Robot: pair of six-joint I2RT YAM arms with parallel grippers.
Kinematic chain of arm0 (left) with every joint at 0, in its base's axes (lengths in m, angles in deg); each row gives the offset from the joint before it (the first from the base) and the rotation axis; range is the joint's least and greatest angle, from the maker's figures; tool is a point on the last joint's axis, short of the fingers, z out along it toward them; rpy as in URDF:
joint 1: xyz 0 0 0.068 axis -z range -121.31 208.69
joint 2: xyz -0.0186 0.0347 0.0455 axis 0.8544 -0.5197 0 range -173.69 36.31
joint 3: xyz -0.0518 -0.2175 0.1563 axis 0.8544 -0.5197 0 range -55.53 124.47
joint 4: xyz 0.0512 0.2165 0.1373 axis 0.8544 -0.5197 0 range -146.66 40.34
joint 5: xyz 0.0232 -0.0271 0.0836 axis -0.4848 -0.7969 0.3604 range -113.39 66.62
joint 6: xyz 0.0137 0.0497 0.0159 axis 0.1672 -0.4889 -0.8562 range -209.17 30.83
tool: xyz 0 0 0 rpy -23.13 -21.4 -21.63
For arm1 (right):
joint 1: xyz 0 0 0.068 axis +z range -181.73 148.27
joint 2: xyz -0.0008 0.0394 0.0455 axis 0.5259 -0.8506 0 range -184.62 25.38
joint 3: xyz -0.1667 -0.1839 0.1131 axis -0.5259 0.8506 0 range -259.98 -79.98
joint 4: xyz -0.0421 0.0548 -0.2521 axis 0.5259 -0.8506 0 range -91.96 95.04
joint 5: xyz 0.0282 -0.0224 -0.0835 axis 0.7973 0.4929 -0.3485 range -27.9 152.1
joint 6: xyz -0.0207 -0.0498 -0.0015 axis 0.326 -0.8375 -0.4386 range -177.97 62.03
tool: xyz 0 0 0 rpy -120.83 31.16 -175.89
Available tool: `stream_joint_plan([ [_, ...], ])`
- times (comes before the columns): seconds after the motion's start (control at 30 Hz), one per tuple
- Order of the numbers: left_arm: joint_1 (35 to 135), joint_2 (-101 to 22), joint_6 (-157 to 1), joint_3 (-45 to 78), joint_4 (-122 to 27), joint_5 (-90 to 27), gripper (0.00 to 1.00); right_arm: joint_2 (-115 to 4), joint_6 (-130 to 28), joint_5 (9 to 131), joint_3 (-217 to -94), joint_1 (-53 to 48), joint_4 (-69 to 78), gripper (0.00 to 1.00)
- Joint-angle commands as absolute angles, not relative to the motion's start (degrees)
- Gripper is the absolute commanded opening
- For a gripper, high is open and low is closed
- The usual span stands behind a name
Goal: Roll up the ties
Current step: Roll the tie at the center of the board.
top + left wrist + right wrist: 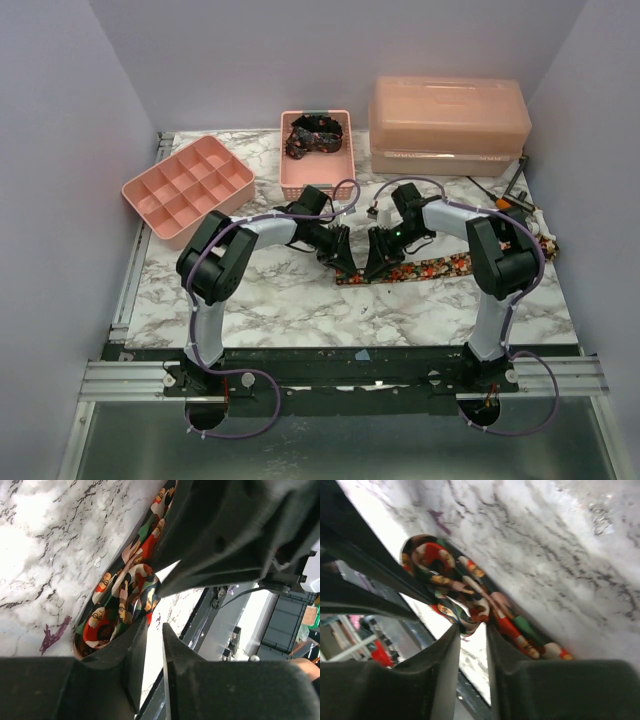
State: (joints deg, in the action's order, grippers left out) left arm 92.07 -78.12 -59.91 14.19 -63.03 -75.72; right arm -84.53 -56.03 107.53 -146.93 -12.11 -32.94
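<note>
The flecked tie (pixel 430 268) is lying flat across the middle of the worktop (pixel 280 300), its long tail running toward the right edge. Both arms are meeting over its left end, where the fabric is curling into a first loop. The left end effector (pixel 152 622) is standing narrow, its tips seemingly nipping the inner fold of that loop. The right end effector (pixel 472 627), equally narrow, is closing on the same curl from the opposite side. Holding it from both sides will probably keep the turn tight while the roll is starting, since loose cloth would spring open. The black tie (pixel 312 135) is sitting bundled in the pink basket (pixel 318 190) near the far edge, apparently already dealt with.
</note>
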Motion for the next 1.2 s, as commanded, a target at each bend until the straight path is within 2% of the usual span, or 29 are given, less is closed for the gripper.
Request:
stream_joint_plan([
  [0.0, 92.1, -75.09, -63.53, 14.15, -63.0, -74.9, 0.27, -87.32, -57.0, 102.62, -147.45, -11.77, -31.0, 0.24],
  [0.13, 92.2, -61.81, -73.73, 5.85, -56.87, -66.97, 0.53, -88.45, -58.87, 100.03, -146.93, -11.82, -31.19, 0.13],
  [0.27, 92.46, -51.55, -84.37, -2.26, -53.07, -60.95, 0.7, -89.48, -60.52, 99.37, -146.52, -11.77, -31.48, 0.1],
  [0.5, 94.96, -40.09, -101.85, -12.96, -46.06, -58.67, 0.73, -90.0, -62.21, 99.83, -147.25, -11.77, -32.28, 0.06],
  [0.7, 98.89, -39.56, -117.1, -16.06, -45.91, -58.84, 0.74, -90.51, -63.15, 101.05, -151.25, -11.79, -37.62, 0.01],
  [0.9, 101.66, -44.4, -110.75, -18.12, -34.52, -55.35, 0.76, -92.77, -66.06, 99.86, -153.46, -11.51, -40.08, 0.01],
  [1.17, 102.19, -54.87, -107.96, -12.16, -32.33, -54.63, 0.78, -91.24, -67.55, 100.21, -153.73, -11.51, -41.49, 0.01],
])
